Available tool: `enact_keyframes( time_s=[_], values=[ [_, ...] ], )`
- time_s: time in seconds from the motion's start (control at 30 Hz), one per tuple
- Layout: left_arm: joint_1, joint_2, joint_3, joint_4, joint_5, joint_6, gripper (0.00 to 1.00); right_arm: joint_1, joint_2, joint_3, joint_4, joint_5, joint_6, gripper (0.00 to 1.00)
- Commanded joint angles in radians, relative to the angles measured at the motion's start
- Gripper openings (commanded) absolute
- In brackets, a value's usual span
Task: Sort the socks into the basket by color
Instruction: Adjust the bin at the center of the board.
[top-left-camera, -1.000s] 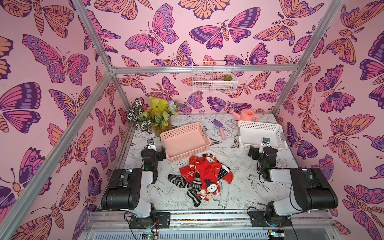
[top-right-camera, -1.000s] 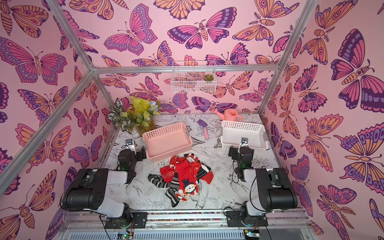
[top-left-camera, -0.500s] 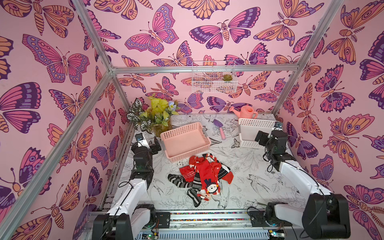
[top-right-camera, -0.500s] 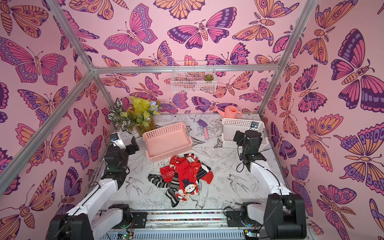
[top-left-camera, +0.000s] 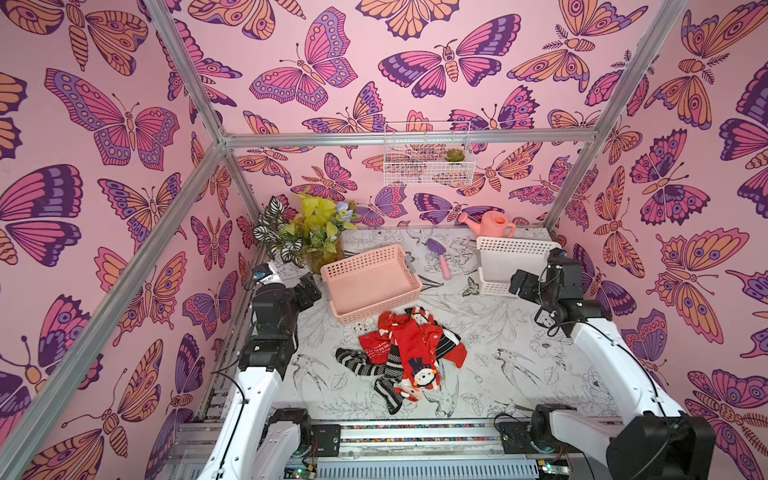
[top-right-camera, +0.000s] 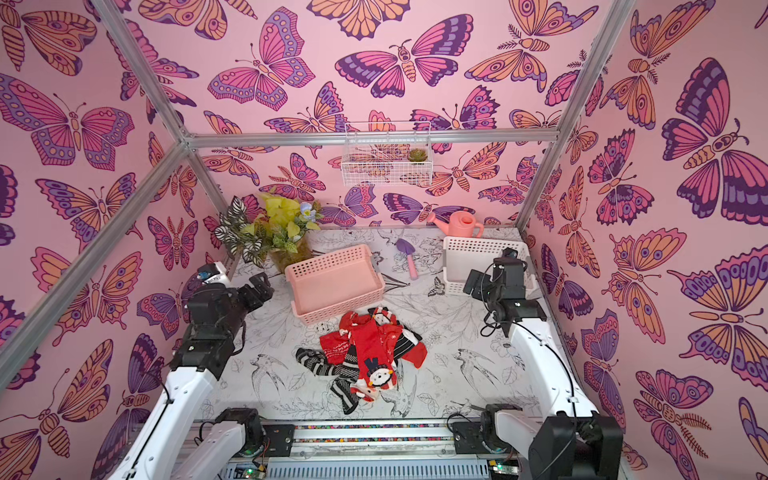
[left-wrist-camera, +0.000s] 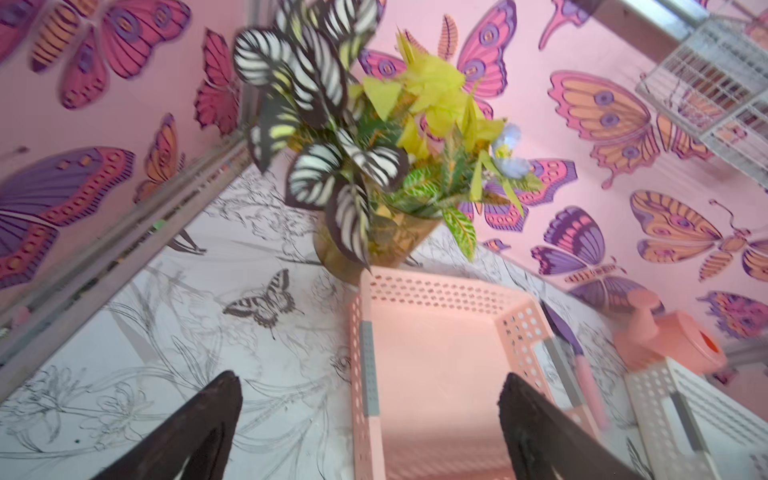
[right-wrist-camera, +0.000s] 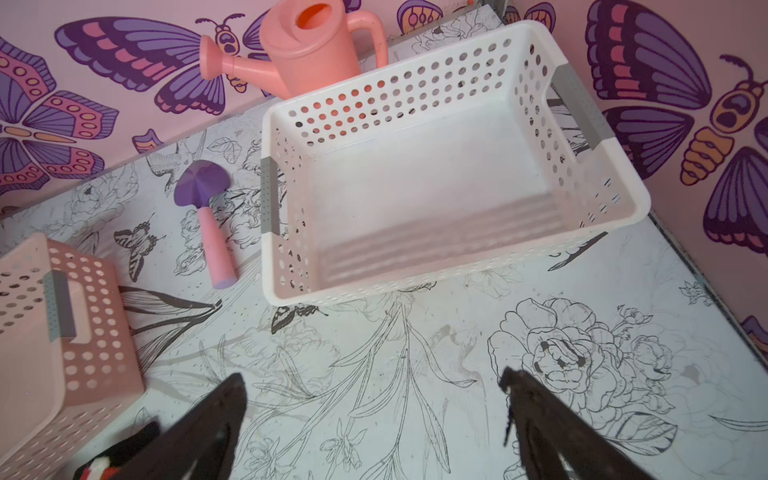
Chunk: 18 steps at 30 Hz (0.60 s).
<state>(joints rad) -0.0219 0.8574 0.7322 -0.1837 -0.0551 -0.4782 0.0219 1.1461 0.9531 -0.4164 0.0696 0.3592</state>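
Note:
The socks (top-left-camera: 409, 353) (top-right-camera: 365, 353) lie in one heap mid-table, red patterned ones on top of black-and-white striped ones. An empty pink basket (top-left-camera: 374, 309) (top-right-camera: 340, 309) stands just behind the heap, and an empty white basket (top-left-camera: 513, 249) (top-right-camera: 473, 249) stands at the back right. My left gripper (top-left-camera: 309, 291) (left-wrist-camera: 370, 378) hovers open at the pink basket's (left-wrist-camera: 449, 286) left side. My right gripper (top-left-camera: 521, 284) (right-wrist-camera: 372, 374) hangs open over bare table in front of the white basket (right-wrist-camera: 415, 291). One sock tip (right-wrist-camera: 108, 461) shows in the right wrist view.
A potted plant (top-left-camera: 311, 232) fills the back left corner behind the pink basket. A pink watering can (top-left-camera: 494, 222) stands behind the white basket. A purple trowel (top-left-camera: 440, 255) lies between the baskets. A wire shelf (top-left-camera: 428, 160) hangs on the back wall.
Both arms have unfolded and lifted from their low folded pose, carrying the grippers up above the table. The jaws stayed wide and the socks have not moved.

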Motion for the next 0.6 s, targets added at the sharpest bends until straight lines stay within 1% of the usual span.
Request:
enact_keyframes(
  time_s=[0.0,0.1,0.23,0.33,0.5,0.57],
  values=[
    [-0.036,0.062,0.079,-0.159,0.12,-0.016,0.98,0.05,0.05,0.108,-0.178,-0.016,-0.052,0.99],
    [-0.077,0.146,0.163,-0.238,0.159,0.005,0.98,0.097,0.084,0.157,-0.226,-0.001,-0.069,0.99],
    [-0.122,0.264,0.252,-0.36,0.153,0.008,0.98,0.148,0.126,0.191,-0.232,0.003,-0.077,0.93],
    [-0.127,0.331,0.281,-0.434,0.126,-0.009,0.98,0.178,0.162,0.216,-0.238,0.006,-0.08,0.89],
    [-0.127,0.404,0.298,-0.5,0.106,-0.005,0.98,0.204,0.201,0.228,-0.226,0.002,-0.08,0.87],
    [-0.127,0.455,0.302,-0.514,0.098,-0.009,0.98,0.206,0.21,0.232,-0.226,-0.005,-0.08,0.86]
  ],
)
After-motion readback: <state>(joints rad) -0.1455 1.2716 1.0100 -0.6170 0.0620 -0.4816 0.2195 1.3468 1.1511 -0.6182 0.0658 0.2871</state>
